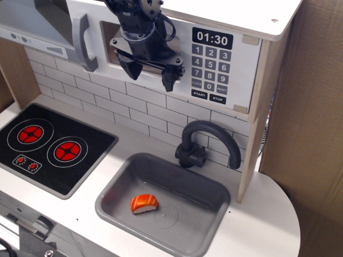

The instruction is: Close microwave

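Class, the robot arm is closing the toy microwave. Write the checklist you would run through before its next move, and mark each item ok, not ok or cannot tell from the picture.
1. White door of the light-wood toy microwave looks flush with the front: ok.
2. Black gripper open, holding nothing: ok.
3. Gripper touching the door: cannot tell.
4. Grey bar handle free of the gripper: ok.
5. White keypad panel unobstructed, reading 01:30: ok.
6. Dark curved tap below the gripper, well apart from it: ok.
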`<state>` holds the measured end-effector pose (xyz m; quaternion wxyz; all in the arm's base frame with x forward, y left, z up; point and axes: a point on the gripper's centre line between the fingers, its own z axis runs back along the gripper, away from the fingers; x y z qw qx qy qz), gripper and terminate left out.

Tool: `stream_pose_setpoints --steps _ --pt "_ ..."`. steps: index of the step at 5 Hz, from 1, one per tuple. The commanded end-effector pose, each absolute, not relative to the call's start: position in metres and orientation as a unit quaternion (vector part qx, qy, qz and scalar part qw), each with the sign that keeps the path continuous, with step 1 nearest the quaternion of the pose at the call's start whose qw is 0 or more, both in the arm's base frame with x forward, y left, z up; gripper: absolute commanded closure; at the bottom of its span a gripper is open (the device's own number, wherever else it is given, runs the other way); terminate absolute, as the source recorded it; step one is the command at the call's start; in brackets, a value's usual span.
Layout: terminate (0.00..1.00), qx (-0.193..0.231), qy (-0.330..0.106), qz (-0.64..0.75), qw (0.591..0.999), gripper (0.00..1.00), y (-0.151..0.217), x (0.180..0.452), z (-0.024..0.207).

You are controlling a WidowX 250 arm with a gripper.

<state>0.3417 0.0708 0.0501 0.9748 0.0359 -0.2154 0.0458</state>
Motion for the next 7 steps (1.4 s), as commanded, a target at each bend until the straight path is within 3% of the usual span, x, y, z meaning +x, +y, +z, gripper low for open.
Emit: stream_pose_setpoints --steps 1,3,4,6,7 --pt "0.00 0.044 -0.265 0.047 0.962 0.00 0.076 0.360 0.072" --pt "0.00 0.049 -0.294 0.046 0.954 0.00 0.079 0.368 0.070" --pt "0.00 0.045 -0.285 0.035 0.957 0.00 0.078 0.369 0.071" --pt "0.00 0.046 -0.153 0.096 0.982 0.00 0.036 0.298 0.085" --pt "0.00 0.038 -0.128 0.095 0.987 0.00 0.030 0.276 0.090"
